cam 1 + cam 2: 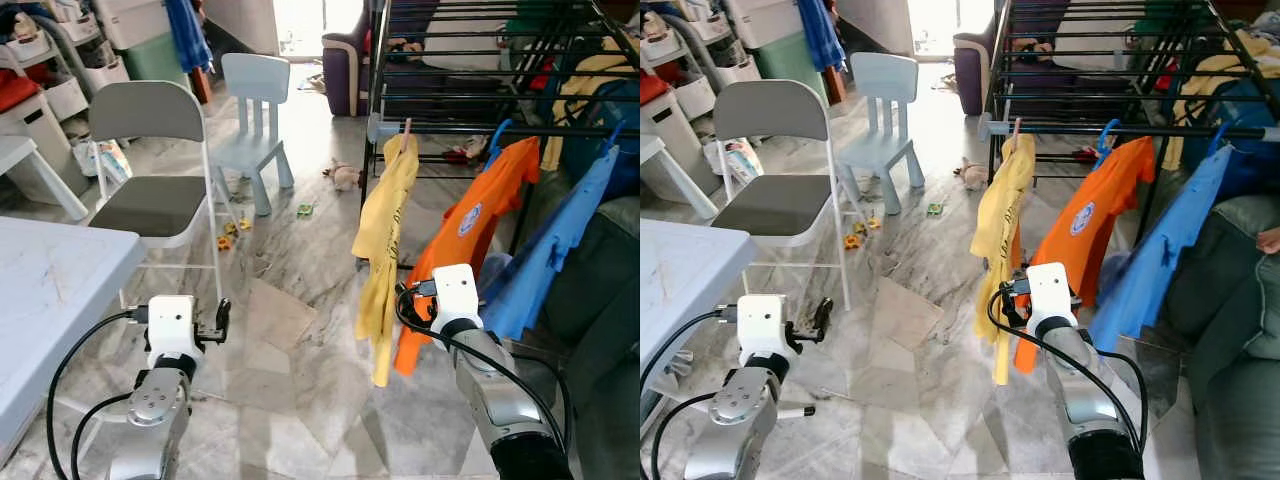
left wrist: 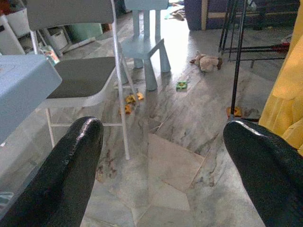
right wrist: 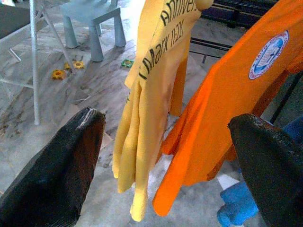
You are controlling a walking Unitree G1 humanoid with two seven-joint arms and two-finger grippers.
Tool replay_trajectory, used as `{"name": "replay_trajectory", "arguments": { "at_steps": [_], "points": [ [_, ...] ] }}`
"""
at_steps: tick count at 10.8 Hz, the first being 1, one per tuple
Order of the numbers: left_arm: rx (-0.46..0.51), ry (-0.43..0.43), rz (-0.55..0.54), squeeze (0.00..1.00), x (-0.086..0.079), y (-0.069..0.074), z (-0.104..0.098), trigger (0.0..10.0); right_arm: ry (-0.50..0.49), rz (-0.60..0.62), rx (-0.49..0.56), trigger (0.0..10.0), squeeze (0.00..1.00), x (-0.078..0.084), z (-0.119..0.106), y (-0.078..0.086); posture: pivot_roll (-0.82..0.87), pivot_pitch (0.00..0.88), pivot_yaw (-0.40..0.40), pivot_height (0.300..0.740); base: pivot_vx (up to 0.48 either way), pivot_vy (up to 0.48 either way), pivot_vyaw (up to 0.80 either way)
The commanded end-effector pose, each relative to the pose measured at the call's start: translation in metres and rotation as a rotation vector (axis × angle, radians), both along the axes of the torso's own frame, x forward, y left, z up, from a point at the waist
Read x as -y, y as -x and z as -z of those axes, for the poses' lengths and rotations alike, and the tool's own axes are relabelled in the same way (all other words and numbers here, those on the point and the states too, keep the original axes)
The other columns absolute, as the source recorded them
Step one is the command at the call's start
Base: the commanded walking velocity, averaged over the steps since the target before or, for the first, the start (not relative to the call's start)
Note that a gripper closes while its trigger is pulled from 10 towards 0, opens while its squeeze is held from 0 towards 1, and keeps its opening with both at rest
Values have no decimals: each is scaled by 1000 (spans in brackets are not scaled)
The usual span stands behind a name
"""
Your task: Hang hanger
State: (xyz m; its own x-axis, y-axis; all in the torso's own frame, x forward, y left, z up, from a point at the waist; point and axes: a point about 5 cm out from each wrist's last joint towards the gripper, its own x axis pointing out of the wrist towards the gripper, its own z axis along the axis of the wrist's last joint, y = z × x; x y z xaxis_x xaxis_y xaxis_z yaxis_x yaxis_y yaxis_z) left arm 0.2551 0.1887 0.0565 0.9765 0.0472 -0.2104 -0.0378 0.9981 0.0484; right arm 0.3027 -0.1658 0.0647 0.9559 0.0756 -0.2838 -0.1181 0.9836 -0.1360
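Note:
A yellow shirt (image 1: 385,235) hangs on a hanger whose pale hook (image 1: 406,130) sits over the front rail (image 1: 450,130) of a black drying rack. To its right on the same rail hang an orange shirt (image 1: 470,225) and a blue shirt (image 1: 560,250), both on blue hangers. My right gripper (image 3: 168,125) is open and empty, held low in front of the yellow and orange shirts, a short way from them. My left gripper (image 2: 163,142) is also open and empty, low at the left, facing the floor and the folding chair.
A grey folding chair (image 1: 150,200) and a small pale blue chair (image 1: 255,110) stand to the left. A white table (image 1: 40,290) fills the near left. Small toys and a plush (image 1: 345,177) lie on the marble floor. A dark sofa (image 1: 600,300) is at the right.

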Motion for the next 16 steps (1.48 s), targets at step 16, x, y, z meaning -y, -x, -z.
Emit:
{"name": "replay_trajectory", "arguments": {
  "at_steps": [16],
  "points": [
    [-743, 34, -5, 0, 0, 71, 139, 10000, -273, 86, -685, 10000, 0, 9, 131, 85, -111, 0, 91, 740, 0, 0, 0]
  ]
}}
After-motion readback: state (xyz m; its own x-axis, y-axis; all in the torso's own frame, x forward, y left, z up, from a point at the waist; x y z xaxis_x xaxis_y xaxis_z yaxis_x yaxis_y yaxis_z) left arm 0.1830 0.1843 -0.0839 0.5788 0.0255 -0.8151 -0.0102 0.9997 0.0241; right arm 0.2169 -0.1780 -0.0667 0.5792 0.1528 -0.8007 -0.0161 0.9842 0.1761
